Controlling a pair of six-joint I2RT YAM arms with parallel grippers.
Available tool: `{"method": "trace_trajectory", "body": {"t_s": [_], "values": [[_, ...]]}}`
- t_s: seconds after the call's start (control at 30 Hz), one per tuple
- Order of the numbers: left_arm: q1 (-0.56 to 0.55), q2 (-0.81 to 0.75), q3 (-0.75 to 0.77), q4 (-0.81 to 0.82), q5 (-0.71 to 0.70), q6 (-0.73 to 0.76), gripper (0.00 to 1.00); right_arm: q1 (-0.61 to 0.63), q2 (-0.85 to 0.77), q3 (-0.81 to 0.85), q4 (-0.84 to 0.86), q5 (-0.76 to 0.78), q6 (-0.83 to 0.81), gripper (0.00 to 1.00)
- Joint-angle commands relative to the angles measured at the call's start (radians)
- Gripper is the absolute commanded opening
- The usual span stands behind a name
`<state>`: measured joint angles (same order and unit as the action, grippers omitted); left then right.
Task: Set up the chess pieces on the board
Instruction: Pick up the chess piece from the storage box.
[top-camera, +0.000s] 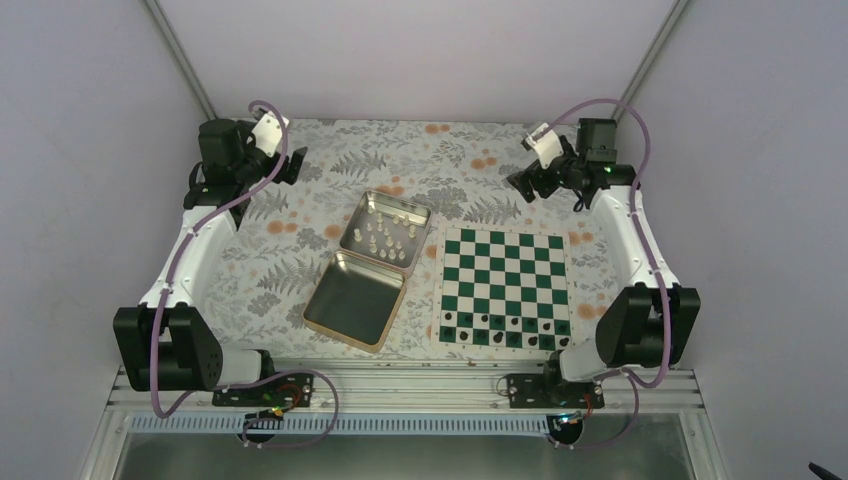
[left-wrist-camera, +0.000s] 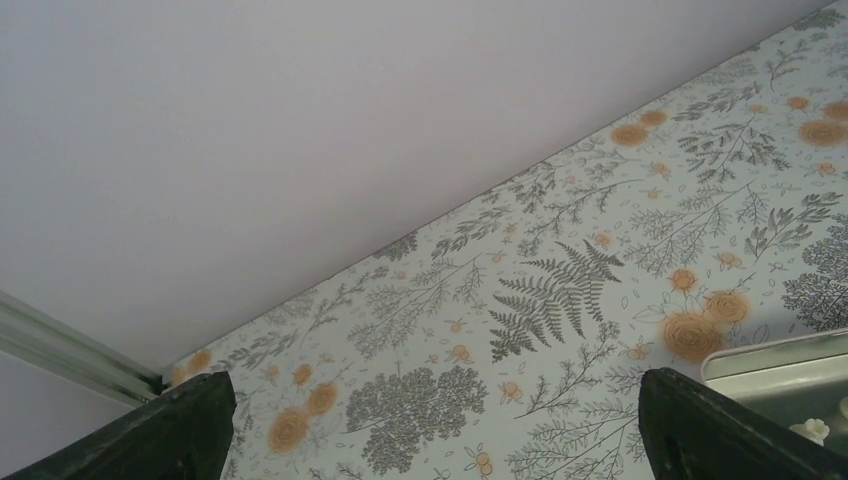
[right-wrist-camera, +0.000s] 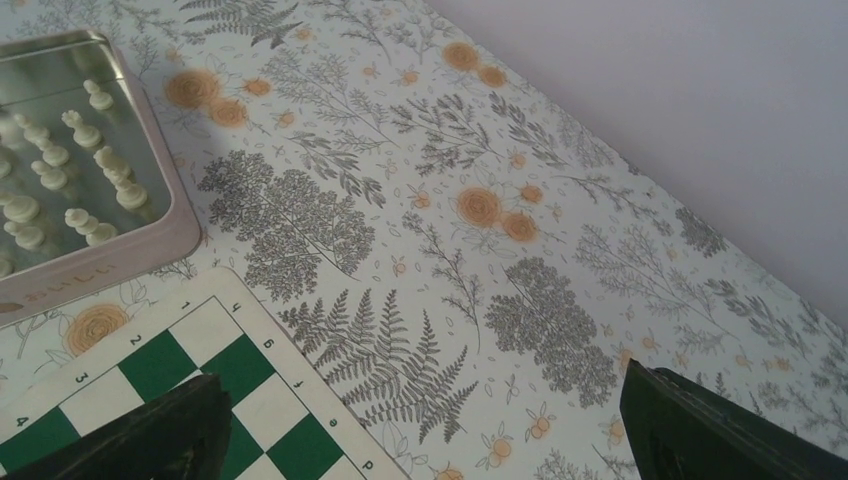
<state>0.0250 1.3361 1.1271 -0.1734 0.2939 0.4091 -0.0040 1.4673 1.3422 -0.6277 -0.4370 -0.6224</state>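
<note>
Well, some things are hard for us to see. In the left wrist view only a corner of the silver tin (left-wrist-camera: 775, 362) shows, with a bit of one white piece at the picture's edge. In the right wrist view the tin and the board (right-wrist-camera: 150, 385) are both cut off.

From the top, the small dark pieces (top-camera: 513, 338) on the board's near rows are just blobs, so we cannot name them. The chess pieces (top-camera: 385, 232) stand in the far half of the open tin, just left of the board.

We read 1, 2 and 3 along the board's white edge. The raised letters on the tin's rim are too faint to read.

The left gripper (left-wrist-camera: 440, 430) is spread wide above the flowery cloth (left-wrist-camera: 560, 250) and holds nothing. The right gripper (right-wrist-camera: 420, 425) is spread wide too, near the board's far edge, and holds nothing.
</note>
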Motion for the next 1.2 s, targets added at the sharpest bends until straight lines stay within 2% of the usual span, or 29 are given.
{"method": "trace_trajectory", "body": {"t_s": [0.0,0.17,0.37,0.5,0.67,0.97,1.17], "values": [[-0.002,-0.016,0.003,0.032,0.044,0.02,1.0,0.066,0.055,0.071,-0.057,0.004,-0.068,1.0],[-0.002,0.006,0.025,0.027,0.052,0.026,1.0,0.234,0.16,0.172,-0.118,0.042,-0.075,0.95],[-0.002,0.049,0.054,0.02,0.039,0.061,1.0,0.411,0.373,0.348,-0.19,0.07,-0.067,0.78],[-0.002,0.077,0.087,0.013,0.036,0.06,1.0,0.501,0.502,0.463,-0.245,0.115,-0.044,0.71],[-0.003,0.099,0.105,0.005,0.045,0.057,1.0,0.553,0.637,0.582,-0.326,0.131,-0.031,0.62],[-0.002,0.11,0.099,0.015,0.054,0.059,1.0,0.602,0.697,0.581,-0.341,0.237,-0.025,0.6],[-0.002,0.115,0.098,0.017,0.068,0.056,1.0,0.612,0.7,0.554,-0.354,0.235,-0.024,0.58]]}}
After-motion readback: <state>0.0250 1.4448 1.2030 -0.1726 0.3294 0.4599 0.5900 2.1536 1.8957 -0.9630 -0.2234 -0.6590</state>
